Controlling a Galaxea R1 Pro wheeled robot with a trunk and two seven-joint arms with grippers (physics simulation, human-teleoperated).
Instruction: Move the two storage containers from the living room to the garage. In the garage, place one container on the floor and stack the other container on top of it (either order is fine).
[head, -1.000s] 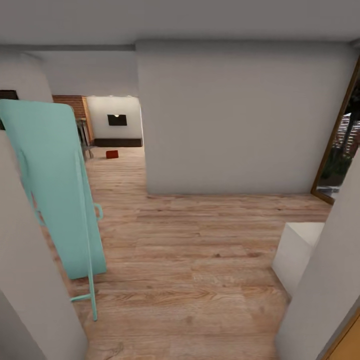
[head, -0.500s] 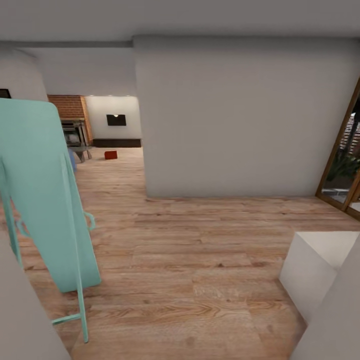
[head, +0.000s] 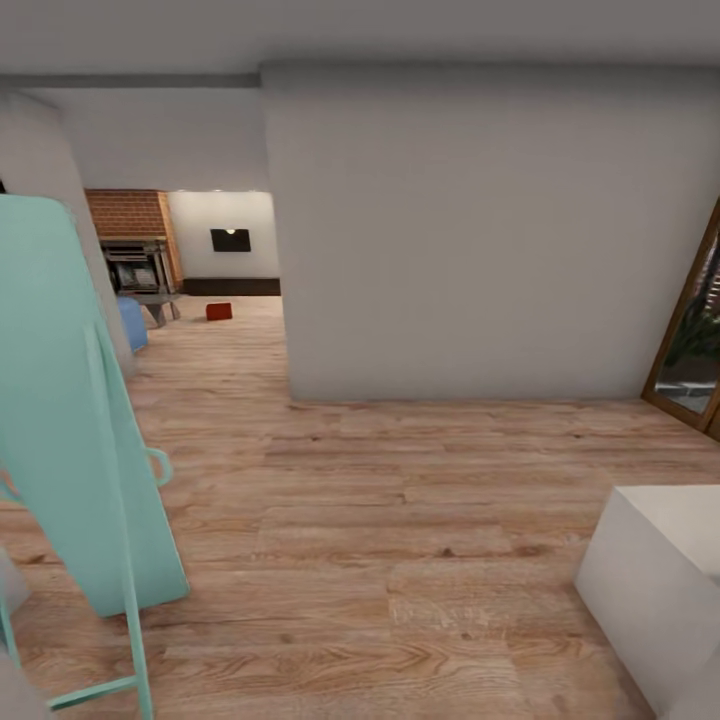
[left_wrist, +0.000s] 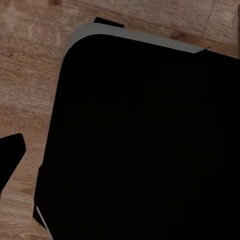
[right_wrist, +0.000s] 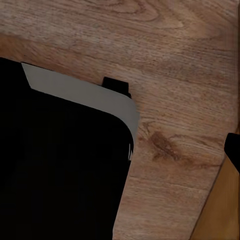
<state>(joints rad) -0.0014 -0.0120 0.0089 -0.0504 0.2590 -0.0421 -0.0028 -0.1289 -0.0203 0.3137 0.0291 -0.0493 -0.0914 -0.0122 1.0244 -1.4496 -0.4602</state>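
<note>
Nearest in the head view, a mint-green folded frame (head: 70, 420) leans upright at the left, its lower legs cut off by the picture's edge. At the lower right a white block (head: 660, 580) sits on the wood-plank floor (head: 400, 500), also cut off at the corner. Beyond them a wide grey wall (head: 480, 230) stands across the middle, and a wood-framed glass door (head: 690, 340) shows at the far right with greenery behind it.

Left of the wall an opening leads into the living room (head: 200, 270). There, far off on the plank floor, lies 1 storage container (head: 219, 311), a small orange-red box near the long dark low cabinet (head: 232, 286). It is too small to tell what is in it, which way its open side faces, or how its long axis runs. A black TV (head: 231, 240) hangs on the white wall above the cabinet, and the red-brick fireplace (head: 130, 250) stands to its left, with a blue object (head: 131, 322) partly hidden beside it.

The left wrist view shows a black body with a grey rim (left_wrist: 145, 135) above plank floor; the right wrist view shows the same kind of black body (right_wrist: 60, 165) over the floor. Whether either hand has its fingers apart or together, I cannot tell.
</note>
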